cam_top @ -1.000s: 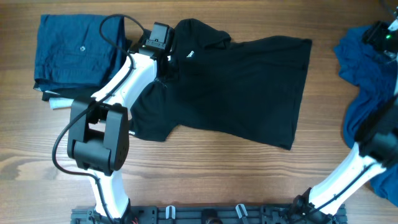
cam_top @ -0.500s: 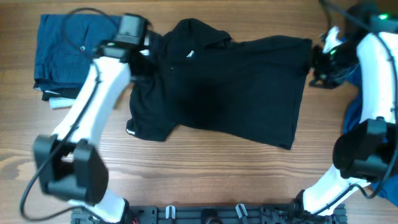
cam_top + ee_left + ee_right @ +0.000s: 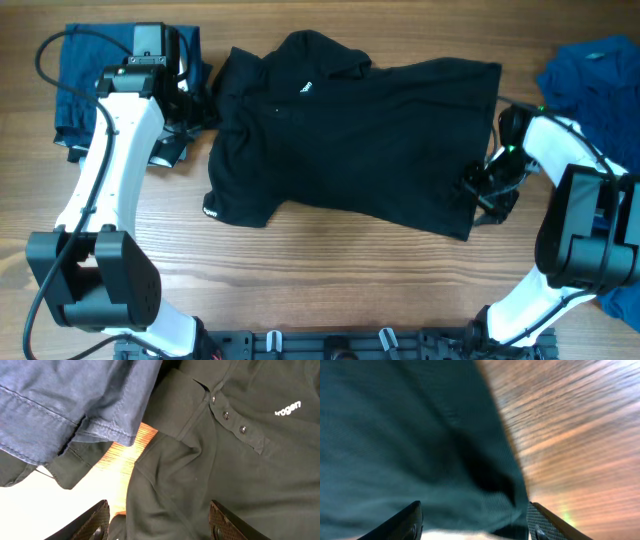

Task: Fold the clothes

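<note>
The black shirt is limp, light, drapes. My left gripper spread over its sleeve; my right gripper spread, seemingly astride the hem (blurred). Pinch edges.

Left arm jaws parted; right arm likewise

- Black collared shirt lies spread on the wooden table.
- Left gripper is at its left shoulder edge, beside a folded blue garment.
- Right gripper is at its lower right hem, near a crumpled blue garment.
</note>
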Robot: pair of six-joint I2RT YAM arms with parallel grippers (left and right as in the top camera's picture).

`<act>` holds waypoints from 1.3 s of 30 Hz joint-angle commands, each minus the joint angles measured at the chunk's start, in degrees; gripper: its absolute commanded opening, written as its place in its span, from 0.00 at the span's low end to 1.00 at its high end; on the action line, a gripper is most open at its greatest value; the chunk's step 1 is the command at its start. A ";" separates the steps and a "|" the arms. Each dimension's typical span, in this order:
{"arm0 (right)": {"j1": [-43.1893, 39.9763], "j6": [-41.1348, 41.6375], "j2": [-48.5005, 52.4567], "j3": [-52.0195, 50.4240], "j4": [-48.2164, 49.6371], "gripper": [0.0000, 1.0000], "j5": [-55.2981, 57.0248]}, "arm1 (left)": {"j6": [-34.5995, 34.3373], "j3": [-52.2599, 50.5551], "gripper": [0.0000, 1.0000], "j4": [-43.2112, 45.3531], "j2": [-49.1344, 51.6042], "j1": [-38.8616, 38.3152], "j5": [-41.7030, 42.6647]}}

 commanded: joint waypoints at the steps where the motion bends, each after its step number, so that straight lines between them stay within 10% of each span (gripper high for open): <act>1: -0.17 2.45 -0.85 -4.81 3.45 0.67 1.70 | -0.96 -2.01 0.63 0.13 0.46 0.22 1.64; 3: -0.17 2.67 -0.85 -6.38 5.51 0.57 4.35 | -0.98 -3.23 0.63 0.15 0.46 0.22 2.29; 6: -1.03 5.66 -0.85 -7.43 5.99 0.15 13.16 | -0.94 -6.67 0.62 0.37 0.46 0.22 5.97; 10: -7.13 5.55 -0.85 -7.43 4.87 0.04 14.43 | -0.96 -10.80 0.61 1.66 0.46 0.22 6.32; 24: -17.55 5.40 -0.85 -7.54 9.84 0.04 11.80 | 3.13 -29.62 0.47 6.75 0.44 -0.96 22.10; 39: -17.53 5.01 -0.85 -7.54 11.87 0.07 10.45 | 16.28 -30.45 0.57 -1.16 0.44 -2.93 22.29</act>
